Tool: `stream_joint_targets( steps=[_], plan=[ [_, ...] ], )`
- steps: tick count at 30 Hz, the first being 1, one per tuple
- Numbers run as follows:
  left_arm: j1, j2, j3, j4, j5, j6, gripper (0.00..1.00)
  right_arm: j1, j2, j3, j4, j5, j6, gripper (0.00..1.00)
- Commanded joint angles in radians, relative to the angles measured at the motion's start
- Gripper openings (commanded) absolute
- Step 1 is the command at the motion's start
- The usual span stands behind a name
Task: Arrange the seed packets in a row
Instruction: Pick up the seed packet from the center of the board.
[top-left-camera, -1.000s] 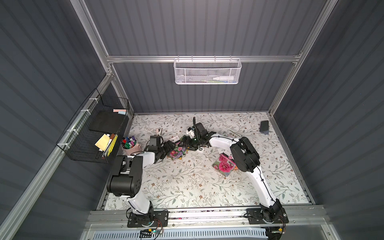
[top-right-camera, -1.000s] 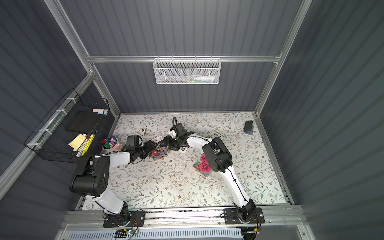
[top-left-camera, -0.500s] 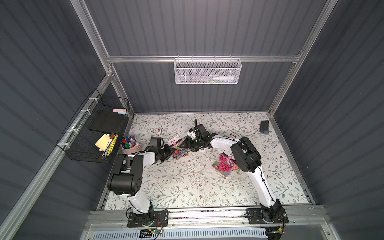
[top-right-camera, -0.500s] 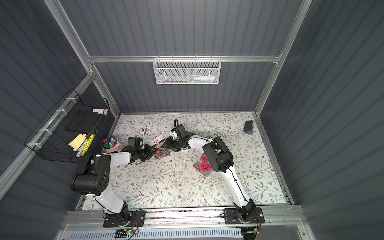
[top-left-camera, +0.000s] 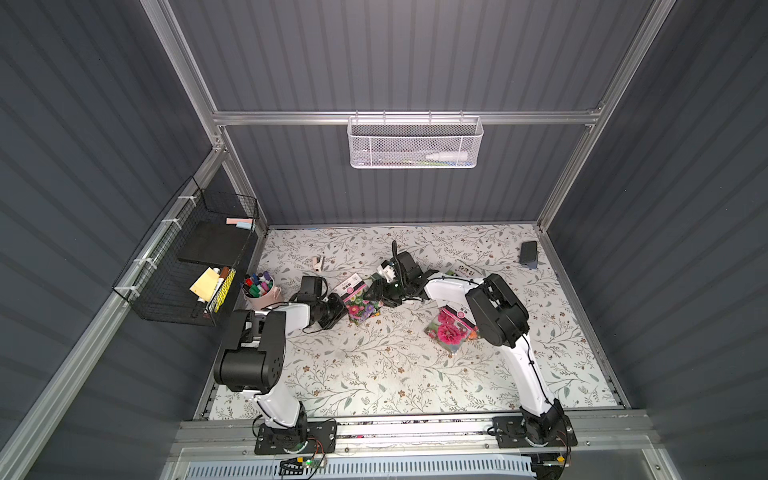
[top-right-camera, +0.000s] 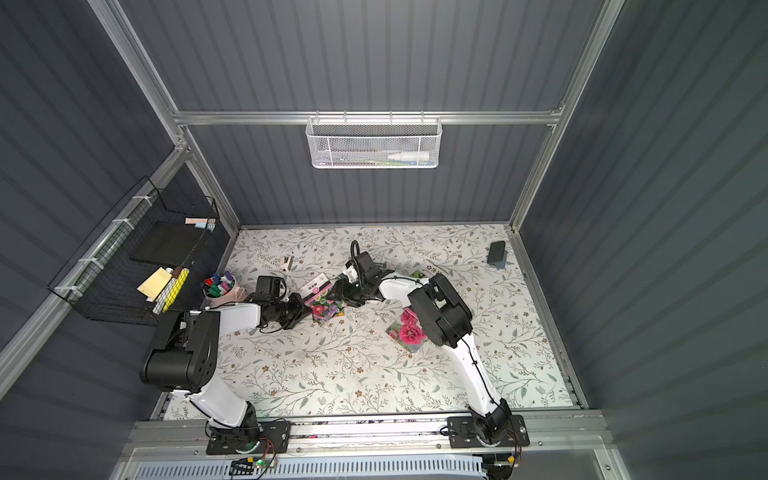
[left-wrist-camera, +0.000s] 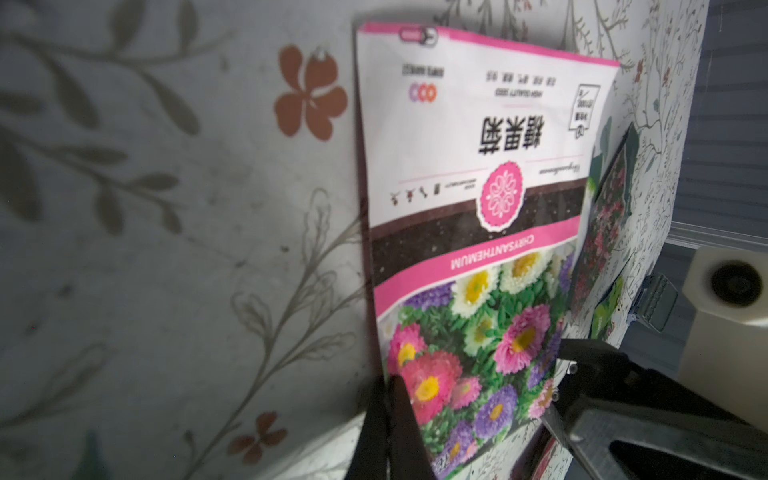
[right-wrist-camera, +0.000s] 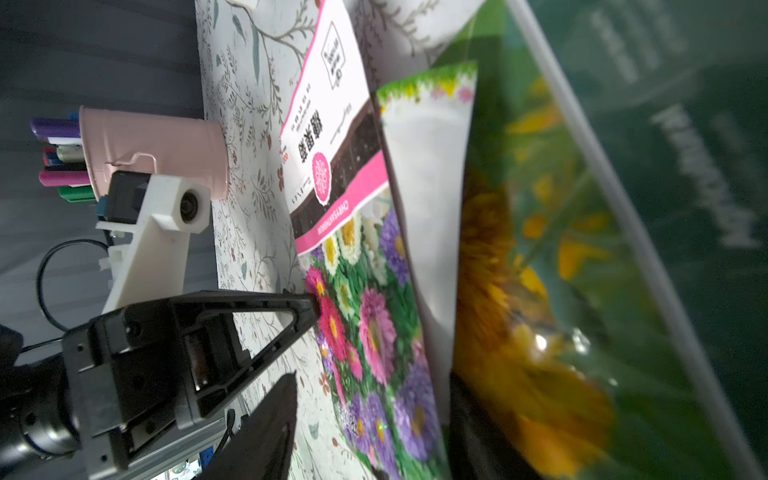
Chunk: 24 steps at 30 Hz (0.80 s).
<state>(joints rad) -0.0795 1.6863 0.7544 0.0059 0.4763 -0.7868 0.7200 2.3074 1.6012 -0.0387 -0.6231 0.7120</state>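
Chrysanthemum seed packet (left-wrist-camera: 478, 249) is being pinched at its edge by the left gripper (left-wrist-camera: 390, 399); right gripper (top-left-camera: 374, 293), grip unclear, and sunflower packet (right-wrist-camera: 519, 291) are crowding the opposite edge, with bare tabletop (top-left-camera: 374, 365) alongside.

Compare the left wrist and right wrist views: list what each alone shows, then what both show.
Left wrist only: the right arm's white camera mount and a red-flowered packet. Right wrist only: the pink marker cup, a yellow sunflower print, the left arm's camera mount. Both: the chrysanthemum packet, the left gripper with jaws shut on its edge.
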Motion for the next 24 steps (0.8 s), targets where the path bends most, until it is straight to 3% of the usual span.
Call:
stream_joint_targets(
  steps=[1,4,9,13,17,21,24],
  plan=[
    [-0.008,-0.015,-0.003,-0.105,-0.001,0.011,0.00,-0.001,-0.033,-0.043,-0.039,0.028,0.000,0.56],
    [-0.008,-0.058,0.008,-0.155,0.002,0.020,0.00,-0.007,-0.091,-0.100,-0.042,0.051,-0.019,0.59],
    [-0.014,-0.175,-0.028,-0.144,-0.063,-0.011,0.00,-0.044,-0.252,-0.252,-0.002,0.080,0.008,0.80],
    [-0.041,-0.241,-0.062,-0.095,-0.143,-0.059,0.00,-0.055,-0.379,-0.356,0.071,0.074,0.077,0.84],
    [-0.116,-0.298,-0.112,-0.037,-0.326,-0.084,0.00,-0.049,-0.437,-0.438,0.222,0.015,0.254,0.85],
    [-0.265,-0.318,-0.224,0.229,-0.587,-0.012,0.00,-0.032,-0.451,-0.532,0.434,0.015,0.478,0.85],
    [-0.338,-0.294,-0.251,0.348,-0.711,0.031,0.00,-0.015,-0.451,-0.571,0.534,0.033,0.575,0.85]
  ],
)
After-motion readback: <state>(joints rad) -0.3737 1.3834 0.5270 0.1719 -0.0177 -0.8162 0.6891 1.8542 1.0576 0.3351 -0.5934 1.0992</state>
